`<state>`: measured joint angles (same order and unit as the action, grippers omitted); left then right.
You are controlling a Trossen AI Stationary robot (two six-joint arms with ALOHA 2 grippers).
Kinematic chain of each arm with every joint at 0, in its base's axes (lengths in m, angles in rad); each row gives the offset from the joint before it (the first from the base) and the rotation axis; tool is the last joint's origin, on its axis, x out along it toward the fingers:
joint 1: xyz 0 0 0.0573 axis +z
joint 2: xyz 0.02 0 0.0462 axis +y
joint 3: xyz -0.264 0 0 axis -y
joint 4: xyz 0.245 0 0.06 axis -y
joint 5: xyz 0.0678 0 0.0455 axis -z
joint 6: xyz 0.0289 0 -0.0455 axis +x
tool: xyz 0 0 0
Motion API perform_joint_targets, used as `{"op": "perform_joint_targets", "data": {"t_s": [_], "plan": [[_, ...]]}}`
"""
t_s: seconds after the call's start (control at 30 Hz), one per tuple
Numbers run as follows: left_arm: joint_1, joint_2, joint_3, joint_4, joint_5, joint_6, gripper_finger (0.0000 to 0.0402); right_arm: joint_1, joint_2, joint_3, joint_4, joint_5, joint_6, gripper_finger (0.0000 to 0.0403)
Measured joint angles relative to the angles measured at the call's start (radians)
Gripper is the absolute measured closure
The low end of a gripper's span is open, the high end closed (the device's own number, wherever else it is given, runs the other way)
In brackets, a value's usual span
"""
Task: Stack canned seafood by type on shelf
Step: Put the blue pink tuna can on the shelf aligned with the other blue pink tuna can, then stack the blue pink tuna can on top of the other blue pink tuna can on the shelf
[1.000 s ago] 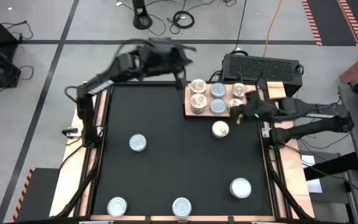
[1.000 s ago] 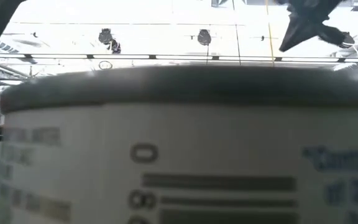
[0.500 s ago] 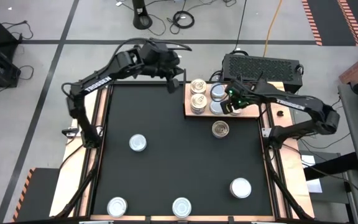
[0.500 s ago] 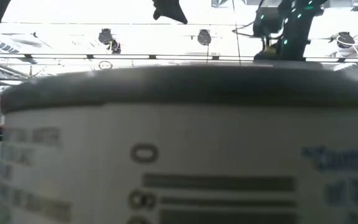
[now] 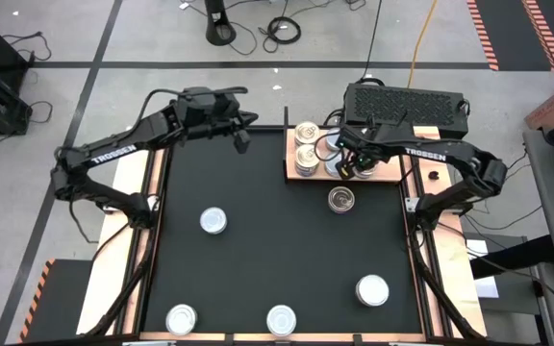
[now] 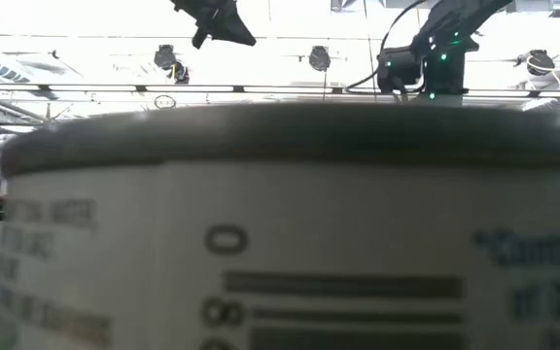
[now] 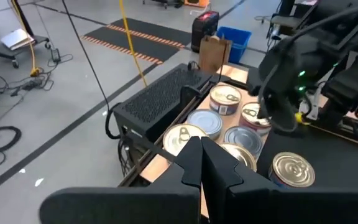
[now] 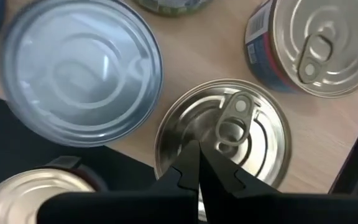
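Swung away from the shelf (image 5: 392, 168) now: left gripper (image 5: 241, 137) well off its far-left corner over bare black table (image 5: 277, 250), fingers pressed together, nothing carried. Moved in from the shelf's right edge: right gripper (image 5: 347, 165) low over the board's middle, fingers (image 8: 188, 165) together just above a gold pull-tab tin (image 8: 224, 138), clamped on nothing.

Means, probably, a tin just set down, with the right arm nudging or checking the rows rather than fetching.

Behind the shelf, black ventilated box (image 5: 407, 104). On the shelf, a cluster of tins (image 5: 307, 147) beside the right gripper. Just off the shelf's front edge, one gold-topped tin (image 5: 341, 200). Well out from the shelf, four silver tins (image 5: 214, 222) unsorted. Crowded board, so little room between stacks.
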<state>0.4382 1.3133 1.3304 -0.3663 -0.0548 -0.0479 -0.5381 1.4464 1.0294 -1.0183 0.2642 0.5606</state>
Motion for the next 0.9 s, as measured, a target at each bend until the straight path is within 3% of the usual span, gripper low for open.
{"op": "perform_joint_targets", "data": {"t_s": [0.6, 0.9], "plan": [[-0.003, -0.008, -0.007, -0.010, 0.000, 0.000, 0.0401, -0.011, 0.035, 0.000, -0.069, 0.048, 0.006, 0.0403], [-0.022, -0.008, -0.007, 0.008, 0.145, 0.035, 0.0401, -0.007, -0.017, 0.039, -0.094, 0.048, 0.004, 0.0403]]}}
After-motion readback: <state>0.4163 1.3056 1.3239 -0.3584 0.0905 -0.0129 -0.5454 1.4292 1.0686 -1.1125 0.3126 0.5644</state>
